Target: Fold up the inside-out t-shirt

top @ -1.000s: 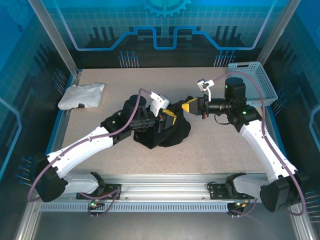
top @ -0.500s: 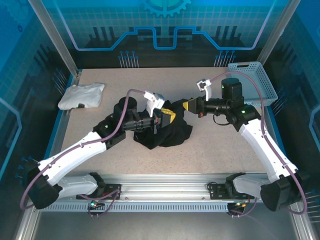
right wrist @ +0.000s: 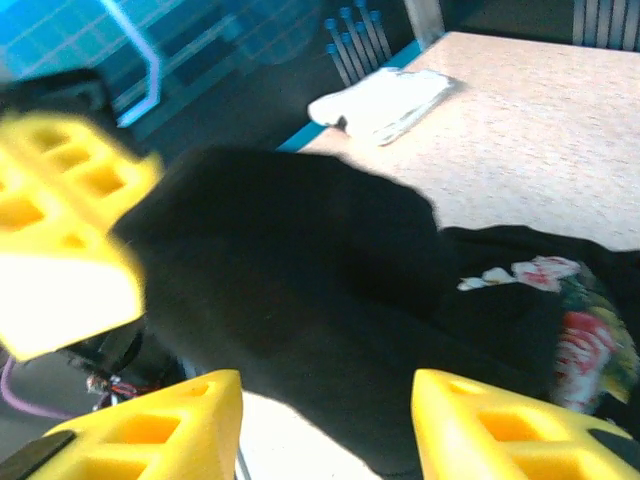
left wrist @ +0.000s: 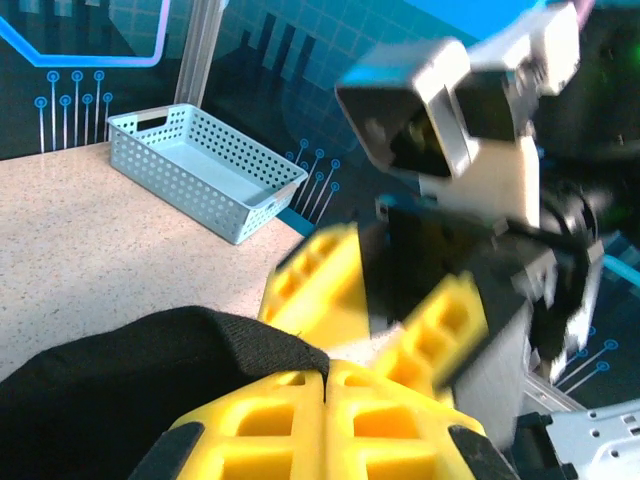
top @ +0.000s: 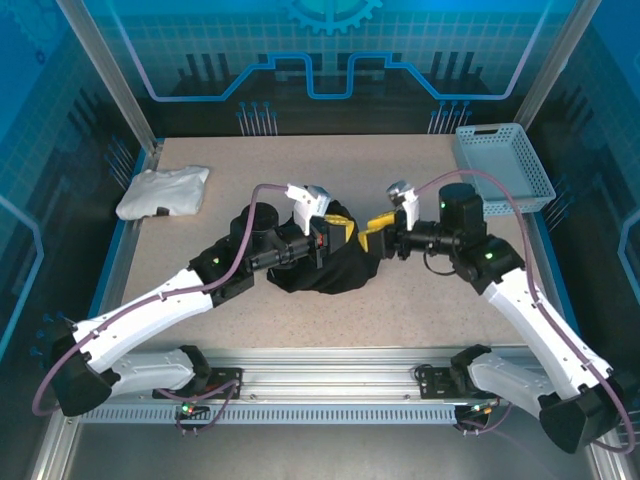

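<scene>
The inside-out t-shirt [top: 325,268] lies as a bunched black heap in the middle of the table. My left gripper [top: 339,232] is shut on its upper edge. In the left wrist view the yellow jaws [left wrist: 328,380] meet with a black hem [left wrist: 230,340] pinched between them. My right gripper [top: 377,234] faces it from the right, open and just off the cloth. The right wrist view has its fingers [right wrist: 326,430] standing wide apart below hanging black cloth [right wrist: 300,260]. A pink-and-white floral print [right wrist: 572,335] shows at the right of that view.
A smaller white folded garment [top: 163,190] lies at the back left of the table. A pale blue basket [top: 505,165] stands at the back right corner. Both arms reach inward over the middle, their grippers close together.
My right gripper has opened and let go of the shirt, dropping a little lower. My left gripper has shut on the shirt's edge and lifted it slightly toward the back.
</scene>
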Motion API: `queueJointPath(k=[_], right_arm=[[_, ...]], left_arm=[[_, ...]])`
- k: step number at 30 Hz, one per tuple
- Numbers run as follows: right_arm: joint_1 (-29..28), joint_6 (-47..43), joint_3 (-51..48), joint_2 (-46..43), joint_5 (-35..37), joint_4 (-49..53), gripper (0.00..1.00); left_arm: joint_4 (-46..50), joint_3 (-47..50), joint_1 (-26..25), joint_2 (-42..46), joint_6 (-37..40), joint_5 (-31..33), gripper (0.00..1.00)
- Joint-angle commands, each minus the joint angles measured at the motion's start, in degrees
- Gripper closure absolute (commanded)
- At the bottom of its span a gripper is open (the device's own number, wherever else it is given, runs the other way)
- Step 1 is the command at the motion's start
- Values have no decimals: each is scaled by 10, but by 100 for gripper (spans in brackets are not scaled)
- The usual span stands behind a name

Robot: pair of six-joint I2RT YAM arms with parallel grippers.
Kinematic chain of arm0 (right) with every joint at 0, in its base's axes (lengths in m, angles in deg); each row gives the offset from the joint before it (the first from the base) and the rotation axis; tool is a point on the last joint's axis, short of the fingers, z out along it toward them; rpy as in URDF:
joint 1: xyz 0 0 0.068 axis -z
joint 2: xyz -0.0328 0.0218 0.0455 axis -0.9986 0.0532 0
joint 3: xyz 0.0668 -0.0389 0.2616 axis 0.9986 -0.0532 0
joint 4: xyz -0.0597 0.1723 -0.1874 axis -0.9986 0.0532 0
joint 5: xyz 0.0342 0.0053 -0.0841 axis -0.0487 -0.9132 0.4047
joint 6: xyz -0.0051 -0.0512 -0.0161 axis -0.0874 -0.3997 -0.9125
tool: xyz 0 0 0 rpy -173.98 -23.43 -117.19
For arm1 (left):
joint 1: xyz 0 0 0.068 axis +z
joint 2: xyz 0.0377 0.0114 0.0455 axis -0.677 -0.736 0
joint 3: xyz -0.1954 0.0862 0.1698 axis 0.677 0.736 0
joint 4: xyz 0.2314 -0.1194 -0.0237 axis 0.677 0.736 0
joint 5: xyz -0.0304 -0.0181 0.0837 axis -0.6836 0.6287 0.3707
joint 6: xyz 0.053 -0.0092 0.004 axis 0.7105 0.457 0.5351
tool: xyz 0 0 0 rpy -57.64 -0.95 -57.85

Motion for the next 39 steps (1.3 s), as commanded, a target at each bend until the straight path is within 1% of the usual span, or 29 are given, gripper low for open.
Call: queueJointPath(k=[1, 2, 3, 5, 6, 7, 9, 12, 13, 14, 15, 18, 20, 22, 25, 27, 29, 30, 34, 36, 37, 39], right_arm=[[-43, -5, -43, 5, 22, -99, 40], [-55, -3, -48, 9, 34, -122, 35], [-65, 1, -56, 14, 53, -138, 32], [-77, 3, -65, 24, 75, -160, 31], [-79, 2, -63, 29, 86, -165, 34], [-80, 0, -63, 31, 96, -167, 40], [-78, -20, -65, 30, 124, -155, 66], [-66, -49, -80, 22, 136, -130, 94], [-61, -53, -88, 19, 135, -126, 100], [-55, -57, -101, 15, 130, -128, 100], [-50, -62, -118, 9, 123, -135, 100], [-36, -72, -166, -12, 93, -173, 100], [-27, -77, -192, -26, 79, -198, 100], [-15, -80, -213, -37, 63, -224, 100], [-9, -88, -230, -48, 48, -241, 100], [-8, -92, -234, -50, 44, -244, 100], [-8, -92, -233, -51, 41, -244, 100], [-8, -92, -233, -51, 41, -245, 100], [-8, -93, -229, -56, 46, -244, 100], [-8, -95, -229, -58, 47, -241, 100], [-8, -95, -229, -58, 47, -242, 100], [-9, -94, -229, -59, 46, -242, 100]], left_arm=[[-25, -10, -6, -5, -18, 19, 100], [-25, -11, -7, -5, -21, 15, 100], [-25, -12, -8, -5, -23, 10, 100], [-25, -12, -10, -4, -24, -1, 100], [-25, -10, -10, -4, -25, -8, 100], [-26, -9, -11, -3, -25, -13, 100], [-26, -5, -10, 2, -23, -20, 100], [-24, 5, -9, 17, -11, -17, 92], [-21, 9, -9, 23, -4, -13, 88], [-14, 15, -8, 31, 4, -7, 81], [-7, 22, -8, 40, 13, 1, 76], [9, 59, 11, 73, 19, 27, 63], [24, 84, 40, 92, -5, 39, 60], [51, 101, 78, 99, -51, 46, 58], [93, 105, 135, 77, -122, 14, 53], [104, 99, 147, 46, -147, -16, 46], [109, 85, 148, 7, -165, -41, 38], [110, 76, 149, -12, -173, -54, 36], [92, 50, 149, -85, -212, -123, 30], [69, 48, 148, -110, -230, -154, 30], [57, 48, 147, -122, -238, -164, 31], [37, 47, 147, -142, -252, -183, 37]])
